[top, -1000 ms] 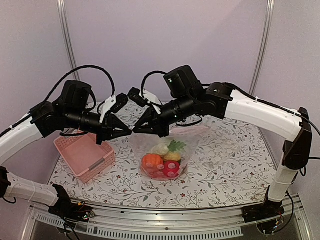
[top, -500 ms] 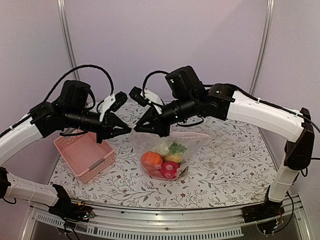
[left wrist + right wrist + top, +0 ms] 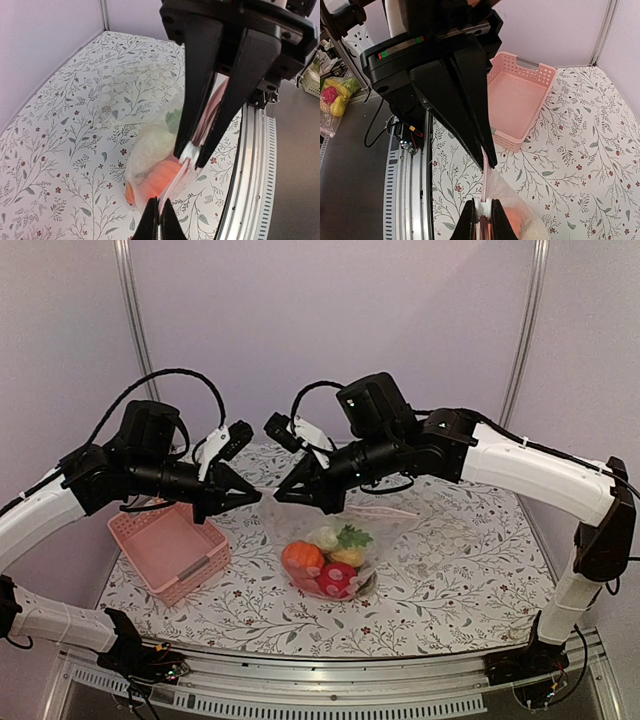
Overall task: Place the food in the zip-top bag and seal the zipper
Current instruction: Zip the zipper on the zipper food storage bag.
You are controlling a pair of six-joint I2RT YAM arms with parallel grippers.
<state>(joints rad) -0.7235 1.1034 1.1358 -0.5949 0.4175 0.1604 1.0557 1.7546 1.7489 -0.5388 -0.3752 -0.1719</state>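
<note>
Both arms raised over the middle of the desk (image 3: 450, 570), which wears a white cloth printed with small sprigs and red flowers. Your left pincer (image 3: 159, 202) is closed to a sliver, its black tapered fingers nipping the top edge of the bag (image 3: 345, 525). Your right pincer (image 3: 481, 205) meets it nearly tip to tip and is likewise pinched down on the zipper (image 3: 485, 167), a narrow pale strip with a pinkish cast that runs taut between the two sets of fingers. The bag is thin, clear and crinkly, scattered with faint white dots; it hangs from the held corner, its belly resting on the cloth, and the rest of the rim trails away to the right. The food (image 3: 325, 562) sits heaped in the bottom of the bag: a round orange piece, a red one, something yellow, and a whitish lump with ragged green leaves. Pink basket (image 3: 170, 550) of perforated plastic, rectangular, sits left of the bag, apart from it.
</note>
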